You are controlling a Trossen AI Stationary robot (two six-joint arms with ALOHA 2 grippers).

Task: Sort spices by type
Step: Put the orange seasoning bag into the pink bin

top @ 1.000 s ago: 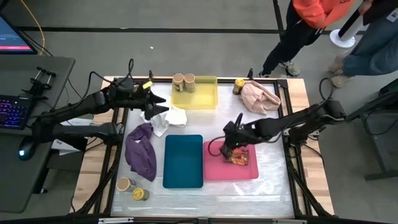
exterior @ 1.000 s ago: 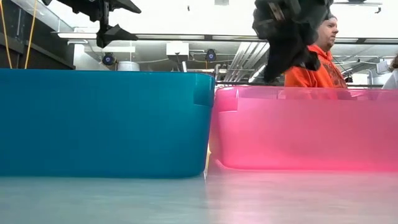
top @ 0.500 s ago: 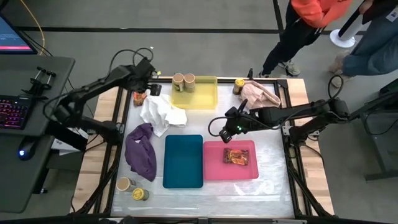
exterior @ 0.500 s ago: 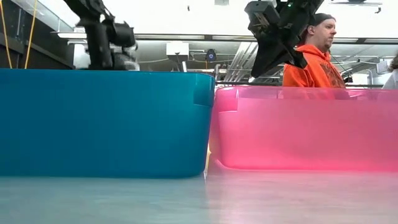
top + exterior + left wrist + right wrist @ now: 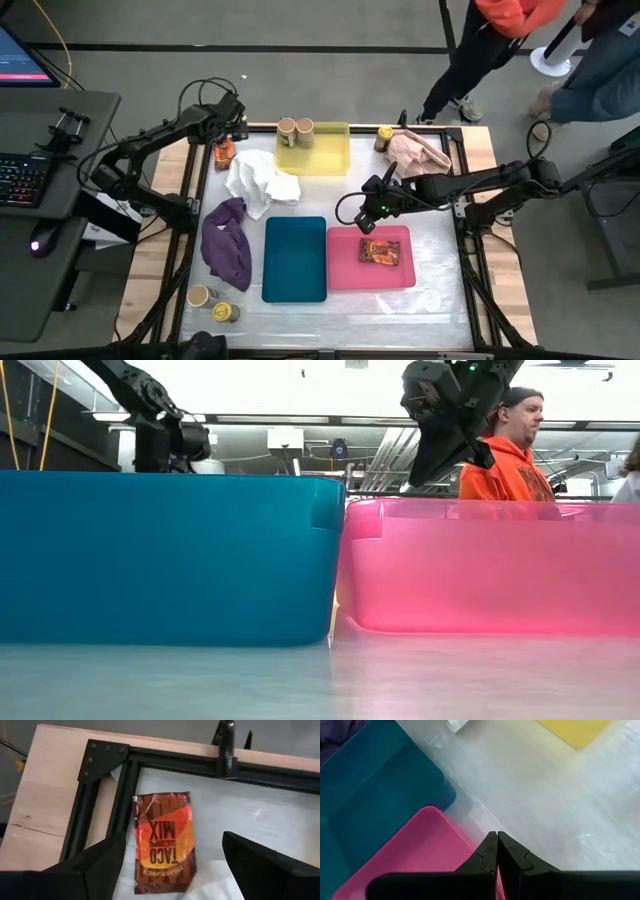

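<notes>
Left gripper (image 5: 167, 865) at far left corner of desk (image 5: 440, 290), fingers (image 5: 95, 867) spread wide over taco mix packet (image 5: 164, 841) lying flat beside frame rail, not gripping. Second packet (image 5: 380, 251) in pink tray (image 5: 345, 272). Two tan-lid jars (image 5: 295, 131) in yellow tray (image 5: 320, 160). Right gripper (image 5: 497, 851) above desk near pink tray's far edge, fingers (image 5: 512, 855) closed, empty.
</notes>
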